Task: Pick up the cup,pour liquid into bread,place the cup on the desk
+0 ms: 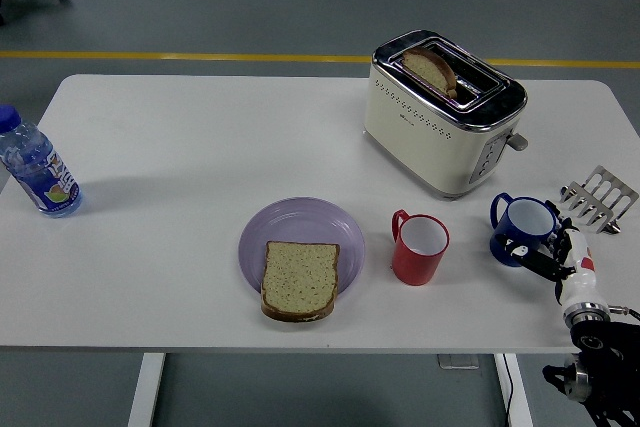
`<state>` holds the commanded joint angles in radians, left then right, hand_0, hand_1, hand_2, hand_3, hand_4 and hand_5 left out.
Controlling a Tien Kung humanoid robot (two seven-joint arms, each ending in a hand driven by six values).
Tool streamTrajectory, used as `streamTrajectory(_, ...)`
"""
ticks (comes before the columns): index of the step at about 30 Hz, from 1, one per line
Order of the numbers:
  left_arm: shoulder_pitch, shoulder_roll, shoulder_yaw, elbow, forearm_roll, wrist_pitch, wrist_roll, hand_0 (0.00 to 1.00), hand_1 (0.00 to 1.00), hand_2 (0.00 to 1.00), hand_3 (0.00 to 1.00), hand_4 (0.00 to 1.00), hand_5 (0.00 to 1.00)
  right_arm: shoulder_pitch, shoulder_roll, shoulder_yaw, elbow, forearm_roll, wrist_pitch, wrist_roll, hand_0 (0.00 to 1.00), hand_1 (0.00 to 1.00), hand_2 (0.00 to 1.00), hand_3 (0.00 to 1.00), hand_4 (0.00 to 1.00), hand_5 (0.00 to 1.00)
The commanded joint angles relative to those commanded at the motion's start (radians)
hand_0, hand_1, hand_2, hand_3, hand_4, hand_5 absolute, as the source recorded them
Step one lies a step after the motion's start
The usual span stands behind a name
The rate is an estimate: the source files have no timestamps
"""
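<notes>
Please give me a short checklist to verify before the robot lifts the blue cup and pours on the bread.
1. Right hand grips blue cup: cannot tell, fingers touch its near side.
2. Blue cup upright on the table: ok.
3. Bread slice lies on purple plate: ok.
4. Red cup stands between blue cup and plate, in the path: not ok.
5. Liquid in blue cup: cannot tell.
</notes>
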<state>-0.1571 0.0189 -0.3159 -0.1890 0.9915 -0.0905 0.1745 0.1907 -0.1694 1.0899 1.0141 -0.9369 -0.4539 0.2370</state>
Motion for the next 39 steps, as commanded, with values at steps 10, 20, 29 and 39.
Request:
streamTrajectory(10,0.003,-0.002,0.007,0.0,-0.001,0.001,0.0,0.668,0.735,0.737,0.628,0.397,0.998,0.004,0.0,-0.011,-0.01,0.022,-0.003,0.01,0.764,0.645,0.707,0.808,0.976,0.07)
streamTrajectory(20,0.006,-0.002,0.01,0.001,-0.002,0.001,0.0,0.668,0.735,0.737,0.628,0.396,0.998,0.006,0.001,-0.016,-0.021,0.055,-0.016,0.02,0.678,0.587,0.642,0.761,0.956,0.058)
streamTrajectory(29,0.009,-0.002,0.011,0.001,-0.001,0.002,-0.001,0.668,0.734,0.738,0.629,0.396,0.998,-0.003,0.002,-0.004,-0.014,0.075,-0.021,0.035,0.514,0.503,0.556,0.663,0.908,0.043)
streamTrajectory(39,0.004,-0.001,-0.001,0.0,0.004,0.0,0.001,0.668,0.735,0.737,0.628,0.396,0.998,-0.015,-0.003,0.054,0.013,0.042,-0.055,0.056,0.444,0.464,0.548,0.649,0.891,0.031)
